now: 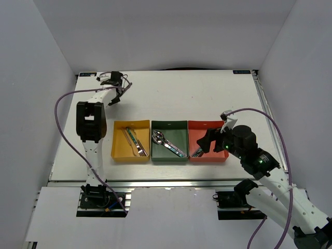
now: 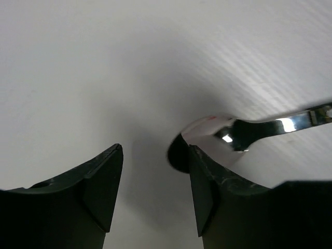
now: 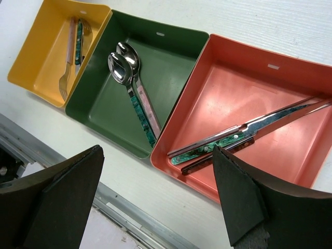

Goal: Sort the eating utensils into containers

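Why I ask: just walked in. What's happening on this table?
The left gripper is open at a spoon lying on the table, far left, the bowl beside one finger. The right gripper hovers open above the red tray, which holds knives. The green tray holds spoons, the yellow tray forks.

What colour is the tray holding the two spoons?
Dark green shallow square tray; clearest in right wrist view.

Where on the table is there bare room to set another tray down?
Free: the wide strip of table behind the yellow tray, green tray and red tray. Crowded: the far-left corner, where the left gripper hovers at a spoon.
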`<state>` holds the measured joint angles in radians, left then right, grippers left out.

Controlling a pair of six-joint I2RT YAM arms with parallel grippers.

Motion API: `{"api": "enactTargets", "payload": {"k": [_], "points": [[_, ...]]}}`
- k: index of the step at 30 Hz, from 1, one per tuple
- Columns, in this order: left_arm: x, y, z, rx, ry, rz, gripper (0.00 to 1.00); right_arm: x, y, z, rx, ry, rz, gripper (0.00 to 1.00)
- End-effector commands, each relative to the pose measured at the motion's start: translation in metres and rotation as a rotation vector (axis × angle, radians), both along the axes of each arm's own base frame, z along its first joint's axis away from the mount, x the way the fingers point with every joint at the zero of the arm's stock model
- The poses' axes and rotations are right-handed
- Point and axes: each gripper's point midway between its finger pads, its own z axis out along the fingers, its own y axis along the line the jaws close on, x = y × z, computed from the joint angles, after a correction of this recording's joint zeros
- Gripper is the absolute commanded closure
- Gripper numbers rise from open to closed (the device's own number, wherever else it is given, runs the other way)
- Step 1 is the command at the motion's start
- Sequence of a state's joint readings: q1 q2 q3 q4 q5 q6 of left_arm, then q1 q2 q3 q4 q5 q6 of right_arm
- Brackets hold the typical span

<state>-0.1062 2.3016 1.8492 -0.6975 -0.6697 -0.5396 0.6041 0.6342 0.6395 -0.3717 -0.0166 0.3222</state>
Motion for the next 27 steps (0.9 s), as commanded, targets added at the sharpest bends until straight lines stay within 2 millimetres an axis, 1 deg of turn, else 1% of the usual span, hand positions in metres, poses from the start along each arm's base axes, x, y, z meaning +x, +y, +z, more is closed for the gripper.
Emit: {"api": "enactTargets", "payload": {"k": [1, 3, 4, 6, 7, 8, 9, 10, 11, 12, 13, 15, 16, 17, 18, 19, 20, 21, 22, 23, 24, 25, 26, 27], "points": [[-0.006, 0.028, 0.06, 0.036, -0.135, 0.069, 0.36, -0.002, 0.004, 0.017, 0.047, -0.021, 0.014, 0.11], [-0.003, 0.028, 0.074, 0.041, -0.138, 0.052, 0.32, -0.002, 0.005, 0.018, 0.052, -0.021, 0.013, 0.11], [-0.005, 0.026, 0.076, 0.037, -0.112, 0.032, 0.26, -0.002, 0.005, 0.019, 0.056, -0.021, 0.013, 0.11], [0.002, 0.011, 0.084, -0.014, -0.111, -0.078, 0.17, -0.001, 0.006, 0.019, 0.061, -0.019, 0.014, 0.11], [0.013, 0.0, 0.103, -0.04, -0.182, -0.131, 0.1, -0.001, 0.007, 0.019, 0.064, -0.019, 0.015, 0.11], [0.019, -0.007, 0.109, -0.06, -0.203, -0.186, 0.07, -0.001, 0.007, 0.02, 0.066, -0.019, 0.016, 0.11], [0.027, -0.026, 0.112, -0.117, -0.204, -0.32, 0.06, -0.001, 0.009, 0.02, 0.068, -0.016, 0.019, 0.11], [0.039, -0.035, 0.113, -0.134, -0.231, -0.384, 0.05, -0.001, 0.009, 0.019, 0.068, -0.014, 0.022, 0.11], [0.046, -0.044, 0.109, -0.153, -0.228, -0.449, 0.05, -0.001, 0.009, 0.019, 0.067, -0.011, 0.023, 0.11], [0.058, -0.059, 0.114, -0.174, -0.24, -0.564, 0.05, -0.001, 0.01, 0.019, 0.067, -0.011, 0.025, 0.11], [0.064, -0.064, 0.093, -0.184, -0.204, -0.602, 0.05, -0.001, 0.01, 0.018, 0.065, -0.008, 0.025, 0.11], [0.075, -0.074, 0.078, -0.192, -0.185, -0.692, 0.07, -0.001, 0.009, 0.018, 0.063, -0.01, 0.021, 0.11], [0.083, -0.078, 0.079, -0.194, -0.196, -0.717, 0.08, -0.001, 0.009, 0.018, 0.062, -0.009, 0.021, 0.11], [0.087, -0.08, 0.057, -0.209, -0.165, -0.729, 0.09, -0.001, 0.008, 0.018, 0.057, -0.005, 0.019, 0.11], [0.09, -0.082, 0.049, -0.21, -0.153, -0.74, 0.11, -0.001, 0.006, 0.018, 0.051, -0.006, 0.012, 0.11], [0.099, -0.085, 0.053, -0.214, -0.174, -0.749, 0.13, -0.001, 0.005, 0.018, 0.048, -0.005, 0.01, 0.11], [0.102, -0.087, 0.045, -0.224, -0.166, -0.76, 0.15, -0.002, 0.004, 0.017, 0.04, 0.001, 0.008, 0.11], [0.106, -0.087, 0.031, -0.227, -0.158, -0.755, 0.15, -0.002, 0.003, 0.019, 0.037, -0.005, 0.004, 0.11], [0.109, -0.088, 0.027, -0.232, -0.161, -0.756, 0.16, -0.002, 0.002, 0.019, 0.034, -0.006, 0.002, 0.11], [0.115, -0.087, 0.029, -0.221, -0.174, -0.751, 0.17, -0.004, 0.0, 0.018, 0.025, 0.004, -0.003, 0.11], [0.118, -0.085, 0.015, -0.222, -0.159, -0.729, 0.17, -0.004, -0.001, 0.02, 0.026, 0.002, -0.006, 0.11], [0.119, -0.084, 0.01, -0.223, -0.149, -0.722, 0.18, -0.005, -0.003, 0.023, 0.029, -0.006, -0.008, 0.11], [0.12, -0.089, 0.001, -0.241, -0.138, -0.741, 0.22, -0.006, -0.004, 0.023, 0.027, -0.005, -0.012, 0.11], [0.12, -0.09, -0.003, -0.246, -0.129, -0.74, 0.22, -0.006, -0.004, 0.022, 0.025, -0.005, -0.014, 0.11]]}}
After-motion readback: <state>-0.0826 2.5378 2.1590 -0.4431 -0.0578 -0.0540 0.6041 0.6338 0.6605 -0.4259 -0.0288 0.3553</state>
